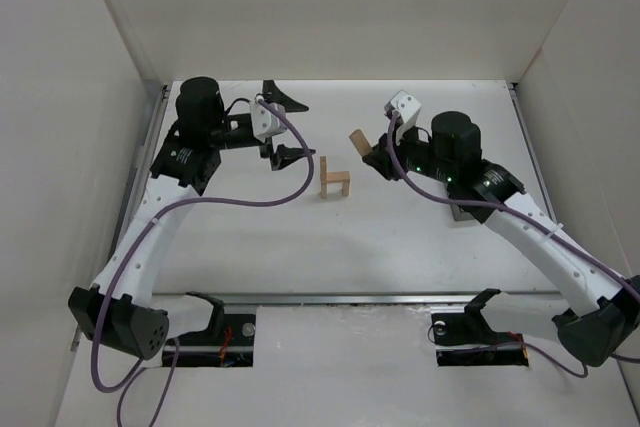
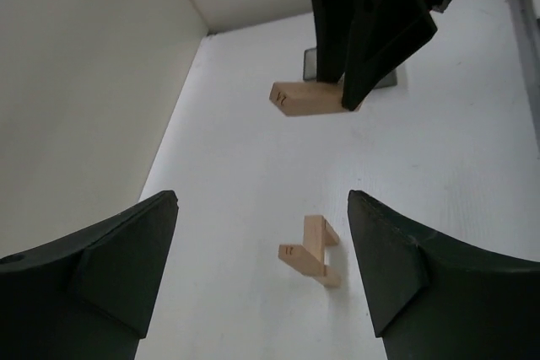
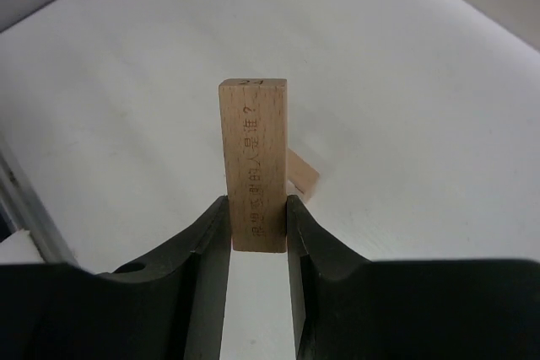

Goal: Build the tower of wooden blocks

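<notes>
Jaws, right: we record them closed on the held plank (image 3: 253,166), pinched at its lower end across both flat sides. Its far end stands clear of the fingers (image 3: 198,250), and printed lettering runs along its face.

Jaws, left: spread wide with nothing between them. The dark fingers (image 2: 126,267) sit at either edge of the left wrist view.

Item, wood block tower (image 1: 335,179): we count a taller upright piece with a lower piece joined beside it. It stands on the bench (image 1: 300,257) about midway between the two arms.

Held plank, position: raised off the bench, near the tower on its right, not touching it.

Item, small grey bin (image 2: 310,63): on the bench behind the right arm (image 1: 520,217), mostly hidden by it.

Surround: white walls (image 1: 330,7) on three sides of the bench.
</notes>
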You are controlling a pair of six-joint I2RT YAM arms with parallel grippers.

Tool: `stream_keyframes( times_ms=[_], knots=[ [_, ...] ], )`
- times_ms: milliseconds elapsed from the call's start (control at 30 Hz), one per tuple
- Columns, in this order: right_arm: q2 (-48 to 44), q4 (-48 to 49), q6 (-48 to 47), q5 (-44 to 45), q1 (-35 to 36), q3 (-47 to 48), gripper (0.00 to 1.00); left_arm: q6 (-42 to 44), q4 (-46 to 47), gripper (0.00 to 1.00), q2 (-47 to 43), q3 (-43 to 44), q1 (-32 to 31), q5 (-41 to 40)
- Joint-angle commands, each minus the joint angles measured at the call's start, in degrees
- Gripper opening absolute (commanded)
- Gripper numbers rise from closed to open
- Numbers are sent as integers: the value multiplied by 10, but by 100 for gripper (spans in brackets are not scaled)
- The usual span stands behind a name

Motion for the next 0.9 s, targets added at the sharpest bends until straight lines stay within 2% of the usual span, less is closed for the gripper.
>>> stream_keyframes(
  times_ms=[0,33,100,200,267,333,467,533,667,867],
  knots=[
    [-13,62,-52,-91,12,-8,0,51,-8,78,17,45,-9,146],
    [-20,78,-62,-99,18,-14,0,21,2,78,36,57,-23,153],
    [-28,89,-75,-111,24,-14,0,-7,11,72,58,71,-28,192],
    [-42,100,-94,-117,35,-19,0,-3,-43,64,100,107,-56,210],
    [-53,105,-101,-117,35,-24,0,22,-74,50,111,120,-70,210],
    [-53,105,-101,-123,41,-24,0,31,-82,43,111,120,-77,190],
    [-58,105,-101,-128,46,-29,0,31,-82,44,111,115,-83,170],
    [-58,105,-101,-128,46,-29,0,31,-82,50,117,115,-83,164],
    [-53,105,-101,-134,52,-29,0,31,-82,55,117,115,-83,164],
    [-53,111,-101,-134,57,-29,0,26,-88,52,127,120,-89,159]
  ],
)
